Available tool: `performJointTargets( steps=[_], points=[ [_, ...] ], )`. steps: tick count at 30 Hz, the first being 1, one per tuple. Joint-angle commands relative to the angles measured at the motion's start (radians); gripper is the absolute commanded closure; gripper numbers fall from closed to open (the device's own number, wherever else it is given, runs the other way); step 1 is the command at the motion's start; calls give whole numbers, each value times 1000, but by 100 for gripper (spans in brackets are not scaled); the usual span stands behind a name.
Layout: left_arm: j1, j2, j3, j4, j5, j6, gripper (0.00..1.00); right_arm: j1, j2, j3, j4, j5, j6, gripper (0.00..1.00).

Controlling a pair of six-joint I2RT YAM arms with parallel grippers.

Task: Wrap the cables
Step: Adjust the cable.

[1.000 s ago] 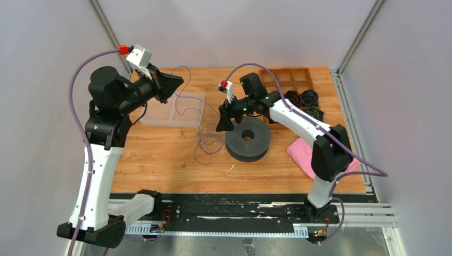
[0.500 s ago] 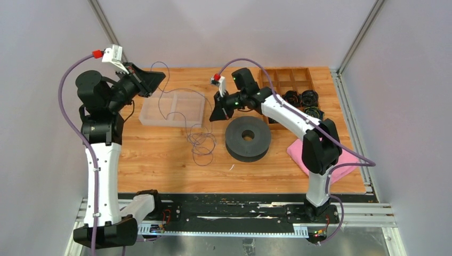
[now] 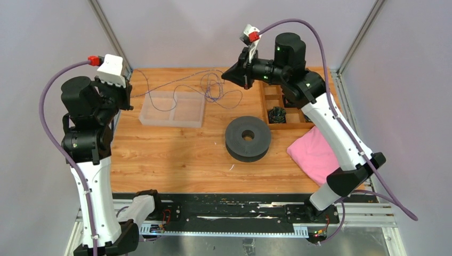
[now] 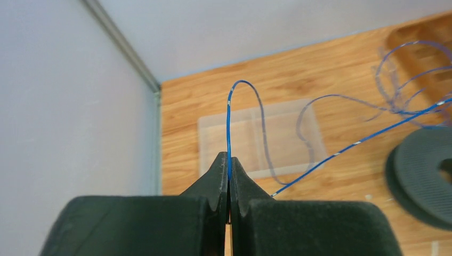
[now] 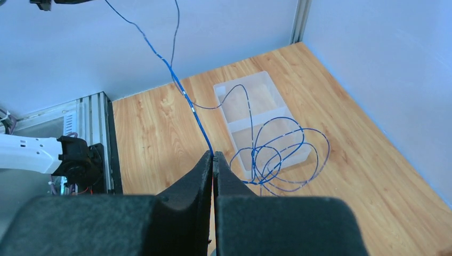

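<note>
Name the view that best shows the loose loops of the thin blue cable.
Right wrist: loops of the thin blue cable show sharp and whole, mid-frame. Top external shows them small and faint; left wrist catches only blurred loops at its right edge.

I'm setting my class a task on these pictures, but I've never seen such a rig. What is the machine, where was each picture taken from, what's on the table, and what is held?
Two robot arms, the left arm and the right arm, are bolted at the near edge of a wooden table. The wide picture looks down from above and behind them. The other two come from a camera on each wrist; the black shapes at the bottom are that arm's own fingers. On the table lie a clear tray, a black ring, a pink cloth and a wooden box holding a black coil. The left gripper and right gripper are each shut on a thin blue cable strung between them, with loose loops.
</note>
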Motion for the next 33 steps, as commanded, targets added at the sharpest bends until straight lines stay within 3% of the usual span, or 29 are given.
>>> performJointTargets(
  steps=[1, 10, 18, 26, 33],
  points=[
    [7, -18, 36, -153, -155, 254, 100, 11, 61, -36, -99, 12, 1, 99],
    [6, -60, -45, -215, -344, 510, 100, 95, 159, -67, -211, 5, -95, 99],
    [6, -42, -147, -343, -152, 554, 100, 160, 273, -95, -206, -43, -72, 99],
    [3, 15, -336, -346, -7, 572, 97, 153, 433, -23, -250, 93, -128, 99],
    [-2, 91, -480, -329, -44, 610, 88, 122, 515, 45, -316, 172, -159, 95]
  ],
)
